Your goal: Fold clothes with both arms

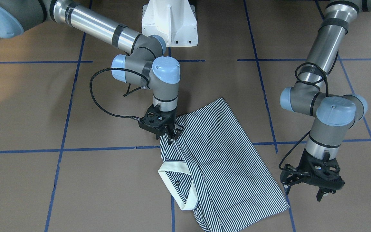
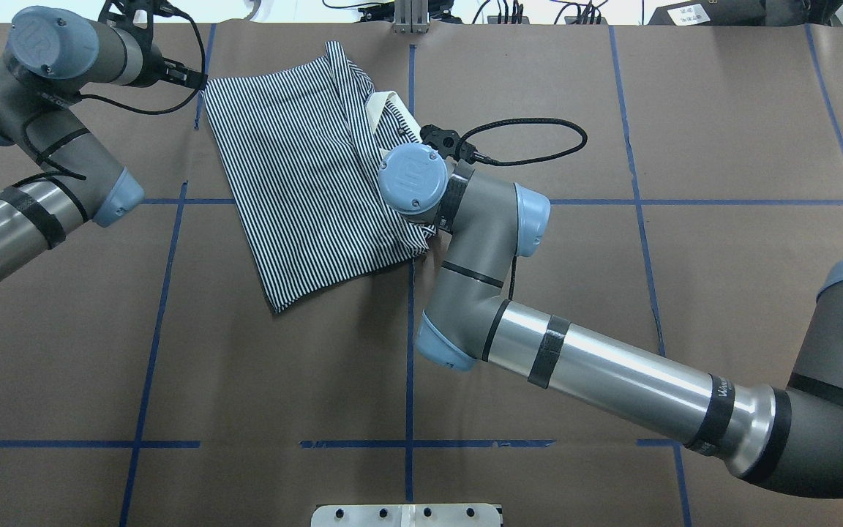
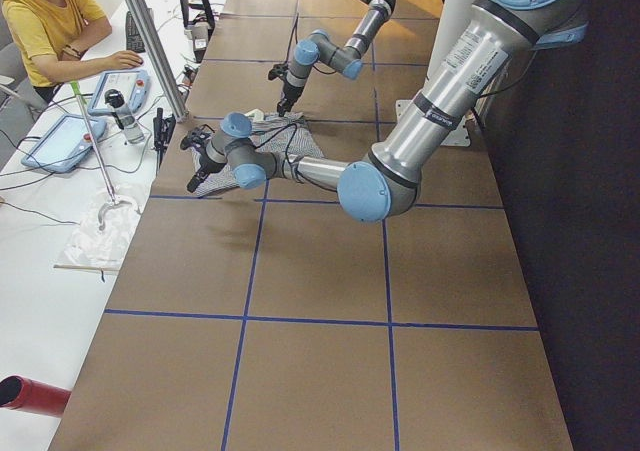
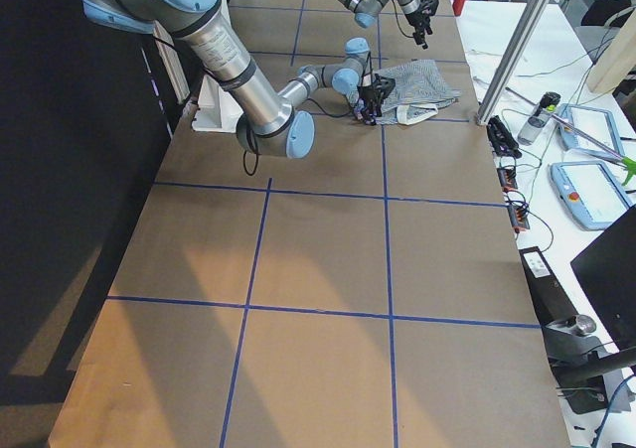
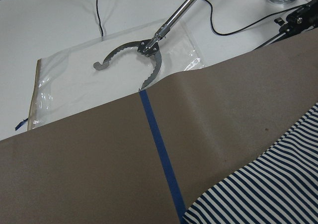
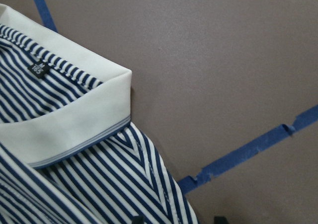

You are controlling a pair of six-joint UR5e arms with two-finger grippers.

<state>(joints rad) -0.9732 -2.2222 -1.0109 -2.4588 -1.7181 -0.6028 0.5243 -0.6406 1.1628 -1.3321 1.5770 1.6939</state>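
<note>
The polo shirt lies on a brown paper tabletop gridded with blue tape, toward 10 o'clock from its centre in the overhead view. A white bench runs alongside, where an operator in yellow sits. The shirt is navy-and-white striped and folded into a slanted oblong, its white collar open. In the front-facing view the right claw sits on the shirt's 10 o'clock edge; whether it pinches fabric cannot be told. The left claw, fingers spread and holding nothing, hangs beside the 4 o'clock corner. The right wrist view shows a dark label inside the collar. The left wrist view shows a metal grabber tool on the bench.
</note>
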